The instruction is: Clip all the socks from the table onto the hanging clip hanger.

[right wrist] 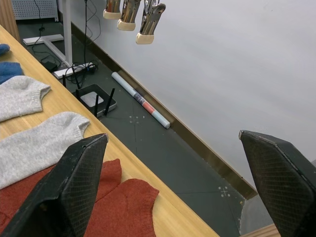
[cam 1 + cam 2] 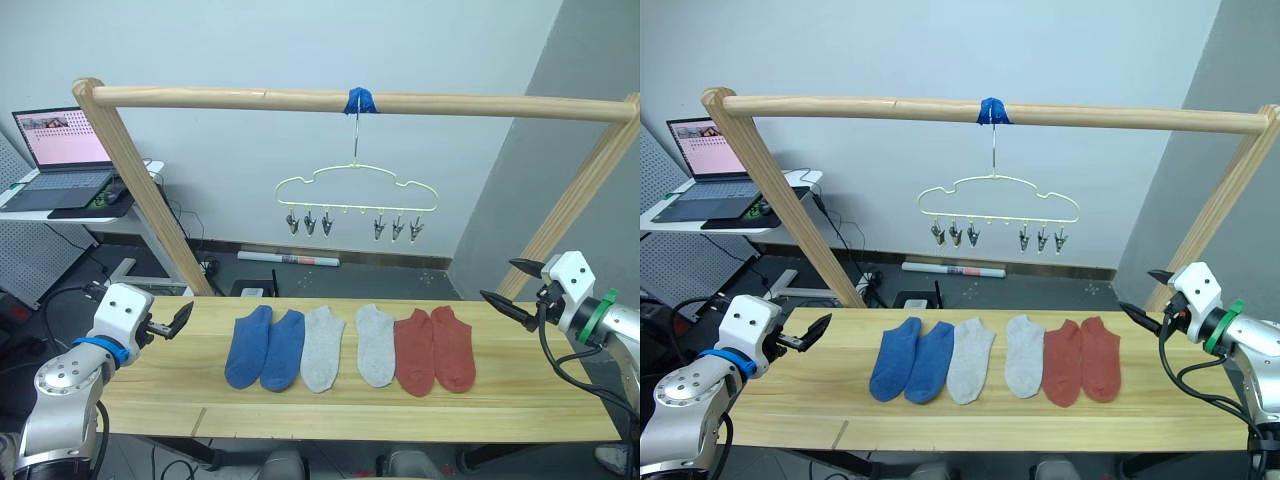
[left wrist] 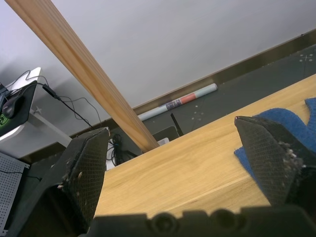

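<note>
While six socks are lying in a row across the middle of the bench (image 2: 150,385), both grippers are hovering at its ends with nothing between their jaws. The left gripper (image 2: 178,320) is sitting with jaws spread wide, left of the blue socks (image 2: 265,348) and apart from them. The right gripper (image 2: 512,288) (jaws likewise gaping) is hanging right of the rust red socks (image 2: 434,350), not touching them. The light grey socks (image 2: 350,346) are resting between the two coloured pairs. The clip hanger (image 2: 356,190) is dangling from the wooden pole (image 2: 200,97) above and beyond the socks, its clips bare.
</note>
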